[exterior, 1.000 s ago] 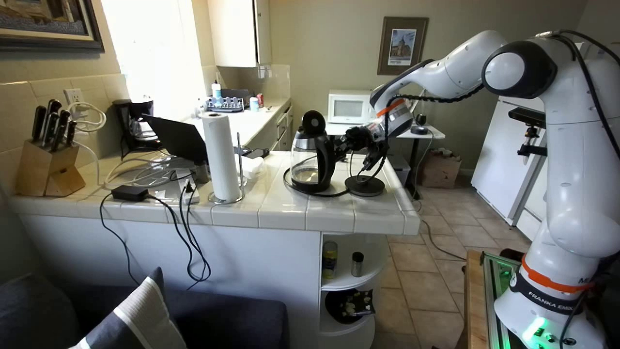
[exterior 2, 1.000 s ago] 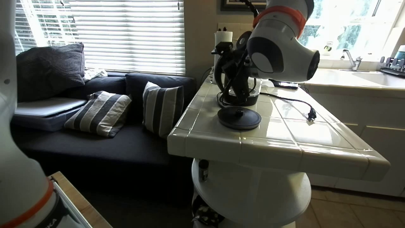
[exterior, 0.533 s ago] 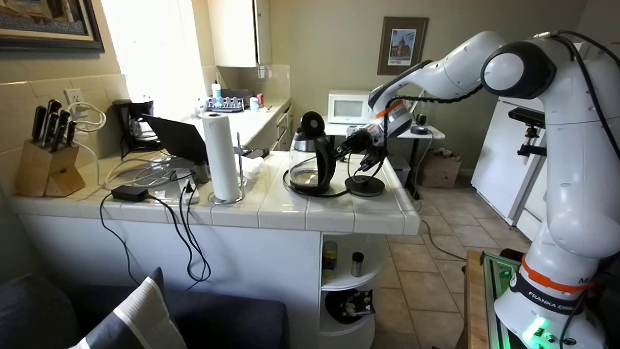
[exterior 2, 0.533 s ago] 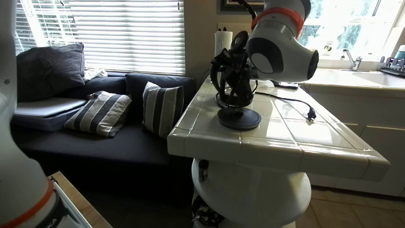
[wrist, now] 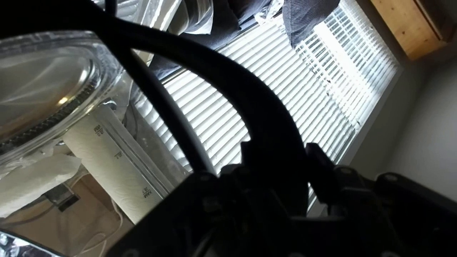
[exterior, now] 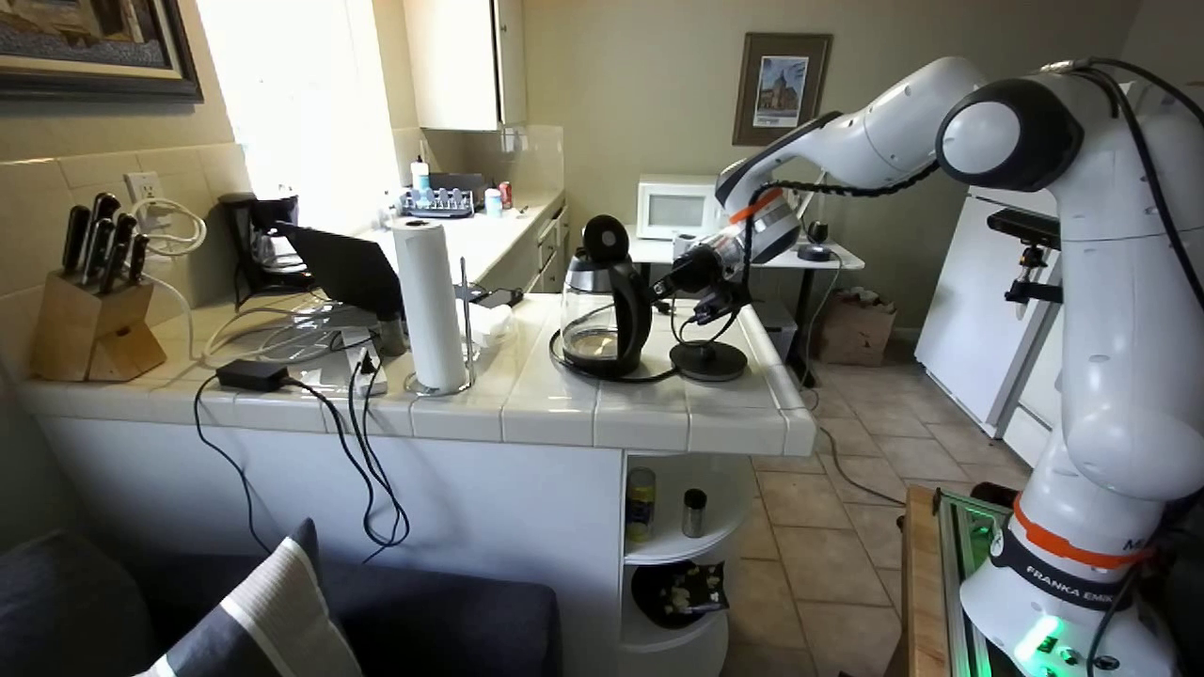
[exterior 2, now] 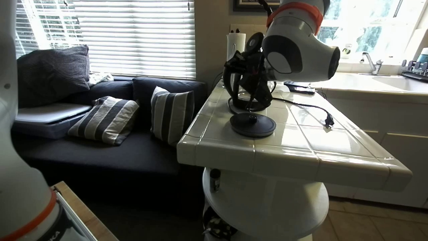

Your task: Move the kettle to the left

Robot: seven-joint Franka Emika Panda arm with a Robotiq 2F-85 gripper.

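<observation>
The kettle (exterior: 588, 324), a glass body with a black base and an arched black handle (exterior: 640, 320), stands upright on the tiled counter in both exterior views. Its round black lid (exterior 2: 254, 42) sticks up on top. My gripper (exterior: 660, 290) has come at the handle from the side away from the glass body. In the wrist view the dark handle (wrist: 266, 110) runs down between the fingers of my gripper (wrist: 277, 157), which is shut on it. The glass body fills the upper left of that view. Deep shadow hides the exact contact.
Beside the kettle lies a flat black disc (exterior: 708, 361) with a cord looping around the kettle's base. A white paper towel roll (exterior: 431, 306) stands on the kettle's far side from the arm, with a laptop (exterior: 343, 268) behind it. The counter edge (exterior 2: 294, 164) is close to the disc.
The fingers were spread wide a second ago and have closed on the kettle's handle. The kettle has shifted very slightly away from the arm, and the wrist has moved a little.
</observation>
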